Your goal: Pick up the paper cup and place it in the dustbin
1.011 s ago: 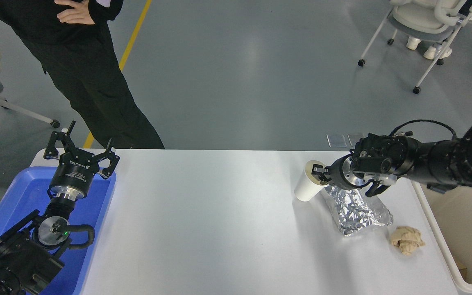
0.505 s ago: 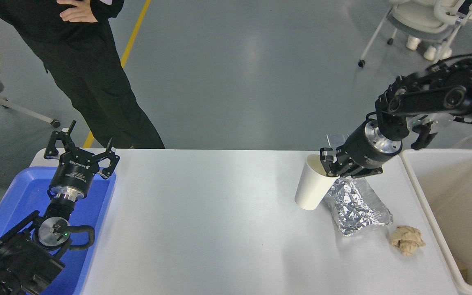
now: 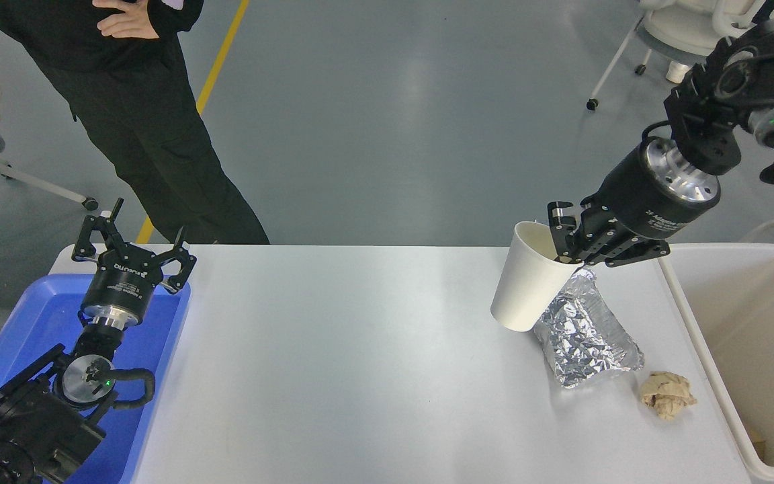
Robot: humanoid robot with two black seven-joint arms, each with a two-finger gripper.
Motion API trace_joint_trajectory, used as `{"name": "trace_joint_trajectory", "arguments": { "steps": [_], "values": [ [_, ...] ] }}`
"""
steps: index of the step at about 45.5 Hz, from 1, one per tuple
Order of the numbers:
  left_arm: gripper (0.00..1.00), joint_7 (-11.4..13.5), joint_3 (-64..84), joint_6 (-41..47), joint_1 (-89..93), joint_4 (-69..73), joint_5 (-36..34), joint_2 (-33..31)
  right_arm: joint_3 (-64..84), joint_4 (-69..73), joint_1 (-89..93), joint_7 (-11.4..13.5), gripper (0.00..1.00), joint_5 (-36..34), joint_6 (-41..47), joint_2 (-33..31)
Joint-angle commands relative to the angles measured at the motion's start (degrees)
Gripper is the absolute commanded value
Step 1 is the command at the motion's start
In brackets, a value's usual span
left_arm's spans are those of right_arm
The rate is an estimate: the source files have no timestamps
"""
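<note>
Cup pinched at its rim

The right claw (image 3: pixel 570 250) grips the rolled rim of the smooth white tapered cup (image 3: pixel 530 281), tilted above the counter (image 3: pixel 360 363) beside crinkled foil (image 3: pixel 585 336); the arm slants down from upper right; the cream bin (image 3: pixel 750 349) lies right; the left claw (image 3: pixel 133 245) rests spread over a blue tray (image 3: pixel 17 349).

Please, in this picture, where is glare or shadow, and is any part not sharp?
Head view: the picture is sharp overall. A soft bright glare band lies across the white table near its middle, and a pale reflection streak on the grey floor. The foil packet shows many small glints. The paper cup, held by the right gripper, casts only a faint shadow on the table.
</note>
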State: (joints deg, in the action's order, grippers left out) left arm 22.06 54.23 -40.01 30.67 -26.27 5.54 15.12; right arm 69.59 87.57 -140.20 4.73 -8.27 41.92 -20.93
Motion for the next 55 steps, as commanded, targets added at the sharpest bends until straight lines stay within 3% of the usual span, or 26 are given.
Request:
{"name": "trace_joint_trajectory", "arguments": {
  "steps": [1, 26, 33, 41, 47, 55],
  "values": [
    [1.0, 0.0, 0.0, 0.02, 0.0, 0.0, 0.0, 0.0, 2.31, 1.11, -5.35, 0.11, 0.0, -1.57, -0.17, -0.26],
    [1.0, 0.0, 0.0, 0.02, 0.0, 0.0, 0.0, 0.0, 3.8, 0.76, -5.0, 0.11, 0.0, -2.19, -2.54, -0.26],
    [1.0, 0.09, 0.0, 0.02, -0.09, 0.0, 0.0, 0.0, 9.06, 0.41, -2.63, 0.19, 0.0, -1.84, -8.16, -1.22],
    [1.0, 0.18, 0.09, 0.02, -0.09, 0.0, 0.09, 0.0, 15.75, -1.25, 1.23, 0.19, 0.0, -0.08, -14.13, -7.28],
    [1.0, 0.27, 0.17, 0.02, -0.18, 0.0, 0.09, 0.0, 18.04, -6.08, 8.26, 0.19, 0.0, 8.34, -17.39, -13.34],
    [1.0, 0.27, 0.17, 0.02, -0.18, 0.0, 0.09, 0.0, 18.13, -10.75, 14.68, 0.19, 0.0, 12.4, -20.11, -21.34]
  ]
}}
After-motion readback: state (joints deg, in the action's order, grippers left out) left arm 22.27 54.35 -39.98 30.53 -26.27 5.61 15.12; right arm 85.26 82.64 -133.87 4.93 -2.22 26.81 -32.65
